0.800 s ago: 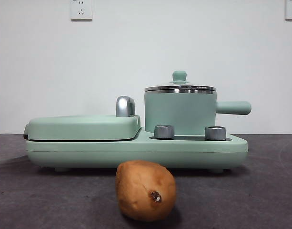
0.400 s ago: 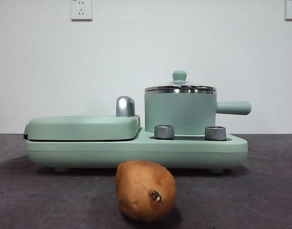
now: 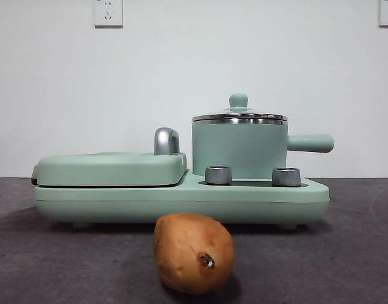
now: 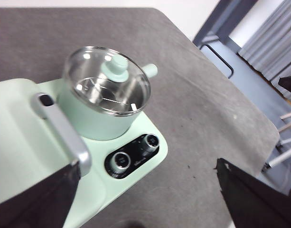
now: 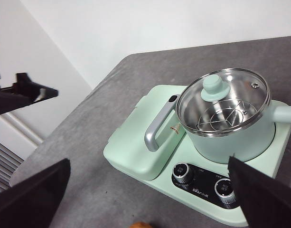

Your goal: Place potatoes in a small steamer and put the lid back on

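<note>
The brown-orange potato (image 3: 194,253) lies on the grey table in front of the appliance, its dark spot facing the front camera. A sliver of it shows in the right wrist view (image 5: 141,224). The mint-green steamer pot (image 3: 239,149) stands on the right of the base with the glass lid (image 3: 239,116) on it. The pot (image 4: 90,118) and the lid (image 4: 106,80) also show in the left wrist view. Through the lid (image 5: 223,95) a steel rack shows inside the pot (image 5: 221,147). My left gripper (image 4: 147,166) and right gripper (image 5: 149,160) are open and empty, high above the table.
The flat mint-green griddle cover (image 3: 111,168) with its chrome handle (image 3: 166,140) fills the base's left half. Two steel knobs (image 3: 218,175) sit in front of the pot. The pot's side handle (image 3: 311,143) points right. The table edge (image 4: 259,118) lies beyond the pot.
</note>
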You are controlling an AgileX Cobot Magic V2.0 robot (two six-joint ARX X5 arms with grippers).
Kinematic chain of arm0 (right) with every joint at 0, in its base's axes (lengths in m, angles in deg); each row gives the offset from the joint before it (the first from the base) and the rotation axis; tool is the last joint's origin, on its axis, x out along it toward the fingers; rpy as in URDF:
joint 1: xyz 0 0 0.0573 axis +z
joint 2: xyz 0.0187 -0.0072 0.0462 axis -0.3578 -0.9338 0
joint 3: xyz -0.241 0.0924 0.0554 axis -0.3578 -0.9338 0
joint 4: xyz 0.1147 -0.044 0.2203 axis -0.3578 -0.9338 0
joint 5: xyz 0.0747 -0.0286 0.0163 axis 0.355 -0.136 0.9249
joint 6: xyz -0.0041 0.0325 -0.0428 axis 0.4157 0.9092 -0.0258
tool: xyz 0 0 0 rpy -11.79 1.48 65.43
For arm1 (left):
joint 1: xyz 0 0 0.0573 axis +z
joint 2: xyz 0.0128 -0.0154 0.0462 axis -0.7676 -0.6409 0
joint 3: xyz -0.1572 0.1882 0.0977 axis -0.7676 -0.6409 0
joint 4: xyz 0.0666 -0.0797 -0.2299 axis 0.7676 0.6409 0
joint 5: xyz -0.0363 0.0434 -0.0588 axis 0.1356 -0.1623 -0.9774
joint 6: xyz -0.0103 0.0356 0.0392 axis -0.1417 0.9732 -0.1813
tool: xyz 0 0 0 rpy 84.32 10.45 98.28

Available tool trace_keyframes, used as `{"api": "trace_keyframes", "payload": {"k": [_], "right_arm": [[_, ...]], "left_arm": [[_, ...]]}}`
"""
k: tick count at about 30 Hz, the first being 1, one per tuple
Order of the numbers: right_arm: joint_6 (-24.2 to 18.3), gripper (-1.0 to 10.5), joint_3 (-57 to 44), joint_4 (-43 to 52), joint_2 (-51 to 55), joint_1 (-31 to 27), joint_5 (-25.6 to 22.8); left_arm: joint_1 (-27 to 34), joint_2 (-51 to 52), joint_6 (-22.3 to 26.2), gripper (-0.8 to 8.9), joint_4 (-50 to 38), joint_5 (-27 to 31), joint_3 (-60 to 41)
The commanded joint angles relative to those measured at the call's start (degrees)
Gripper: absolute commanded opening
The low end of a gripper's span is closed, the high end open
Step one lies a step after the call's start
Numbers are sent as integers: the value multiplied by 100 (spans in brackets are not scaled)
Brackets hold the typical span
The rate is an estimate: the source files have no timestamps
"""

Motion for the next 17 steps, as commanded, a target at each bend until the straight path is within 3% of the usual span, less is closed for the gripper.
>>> {"api": "trace_keyframes", "payload": {"k": [1, 9, 17], "right_arm": [[-68, 530, 96, 33, -31, 2, 11], [-26, 530, 96, 28, -31, 2, 11], [-24, 530, 96, 28, -31, 2, 11]], "left_arm": [[-232, -487, 70, 472, -66, 92, 472], [-931, -2203, 577, 468, 518, 868, 2199], [-1563, -4262, 739, 468, 1318, 2378, 4400]]}}
